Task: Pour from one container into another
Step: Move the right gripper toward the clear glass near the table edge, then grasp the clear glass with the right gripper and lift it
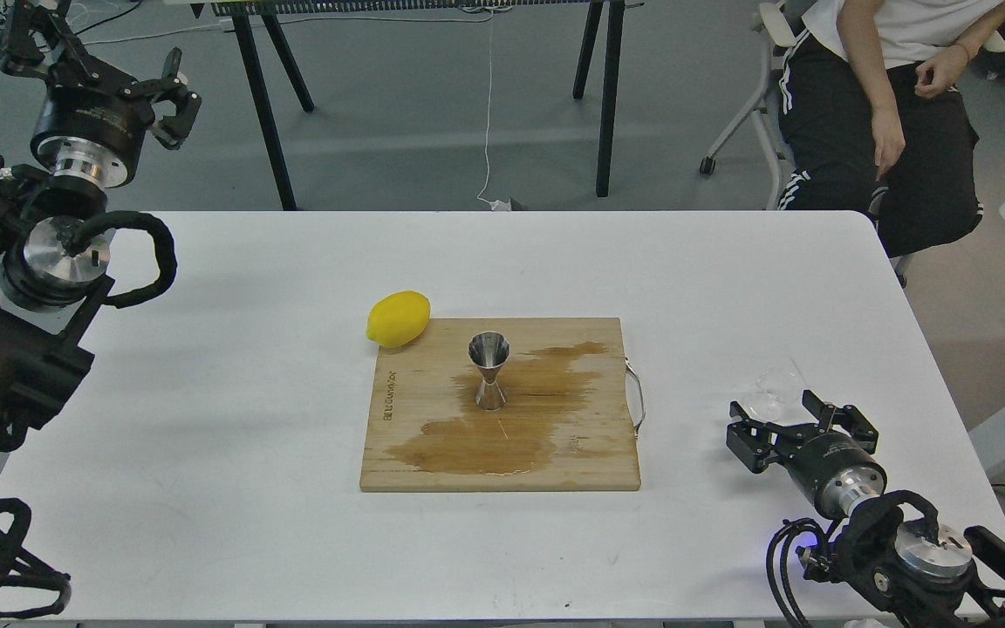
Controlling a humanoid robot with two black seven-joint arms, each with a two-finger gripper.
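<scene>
A humanoid robot's right gripper (801, 423) hovers low over the white table (232, 419), its two fingers spread wide and holding nothing, with the small clear glass cup (771, 391) standing just beyond them, toward the far side of the table and slightly to the robot's left of the midline between the fingertips. The cup rests on the bare tabletop to the right of the wooden cutting board (433, 453), apart from its metal handle (638, 399); it stands upright on its base, though its transparency makes the exact outline hard to judge. The steel jigger (488, 371) stands upright near the middle of the board, its open cone facing up, at the edge of a dark wet stain (502, 432) spread across the wood. A lemon (398, 318) sits at the board's far left corner, touching or nearly touching it. The left gripper (110, 65) is raised well beyond the table's far left edge, fingers parted and empty, far from both vessels. The right arm is plainly the nearer one, and the pick-up looks to depend on a short push forward so the open fingers straddle the cup; the pour itself has not yet begun. A seated person (886, 96) is partly visible beyond the table.
</scene>
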